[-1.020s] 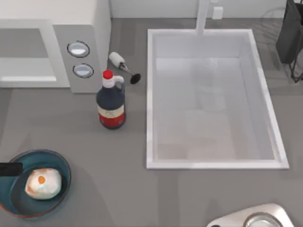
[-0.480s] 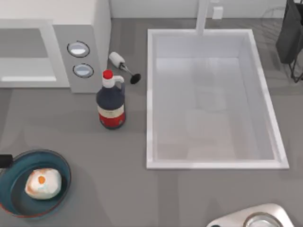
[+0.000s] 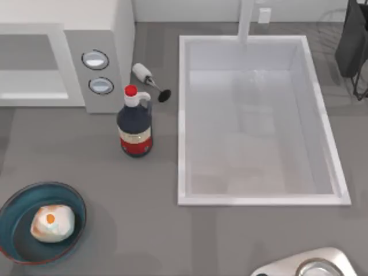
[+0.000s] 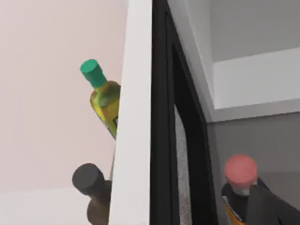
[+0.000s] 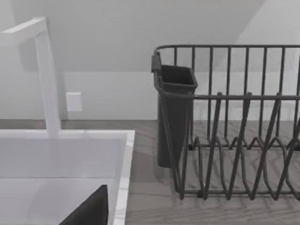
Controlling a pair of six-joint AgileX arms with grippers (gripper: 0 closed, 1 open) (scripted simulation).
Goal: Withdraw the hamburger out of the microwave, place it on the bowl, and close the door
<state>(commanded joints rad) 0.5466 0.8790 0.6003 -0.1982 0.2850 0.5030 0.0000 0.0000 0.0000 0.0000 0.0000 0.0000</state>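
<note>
Hamburger point(image 3: 52, 223) sits inside the bowl point(image 3: 17, 201) at the table's near left corner, a small rounded cream-white lump with orange-brown patches and one bright orange spot on top, much smaller than the dish around it. That bowl is wide, round and shallow, glossy dark teal with a thin reddish rim. At the far left stands the microwave point(image 3: 118, 34), boxy and white-grey, its grey panel carrying two round silver-ringed dials point(image 3: 95, 59). In the left wrist view the door point(image 4: 133, 117) is seen edge-on as a flat white slab backed by a black frame, with a green-capped yellow bottle point(image 4: 104, 98) behind it. Just in front of the panel a dark bottle point(image 3: 134, 123) with a red cap and red-white label stands upright; beside it a small black-and-white brush point(image 3: 150, 82) lies flat. A deep white rectangular sink point(image 3: 259, 121) fills the middle, and a dark wire dish rack point(image 5: 234, 122) stands to its right. Whether either gripper's fingers are spread or pressed together, I cannot tell.
</note>
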